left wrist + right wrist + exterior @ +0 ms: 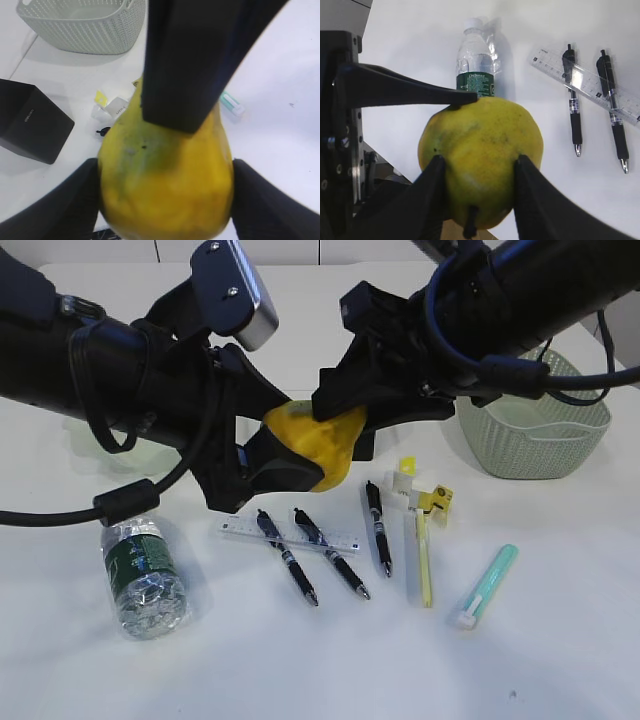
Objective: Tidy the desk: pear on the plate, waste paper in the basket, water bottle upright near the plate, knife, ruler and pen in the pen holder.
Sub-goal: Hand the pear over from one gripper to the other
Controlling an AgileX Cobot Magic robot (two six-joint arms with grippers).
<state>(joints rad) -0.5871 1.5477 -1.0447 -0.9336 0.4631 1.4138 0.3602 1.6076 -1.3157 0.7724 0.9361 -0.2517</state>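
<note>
A yellow-green pear hangs above the table, held from both sides. My left gripper is shut on the pear in the left wrist view. My right gripper is also shut on it in the right wrist view. A water bottle lies on its side at the front left. A clear ruler lies across two black pens. A third pen and a yellow knife lie to the right. Small paper scraps lie by the knife.
A pale green woven basket stands at the back right. A black pen holder stands behind the pear, mostly hidden in the exterior view. A green and white stick lies at the front right. A pale plate edge shows behind the left arm.
</note>
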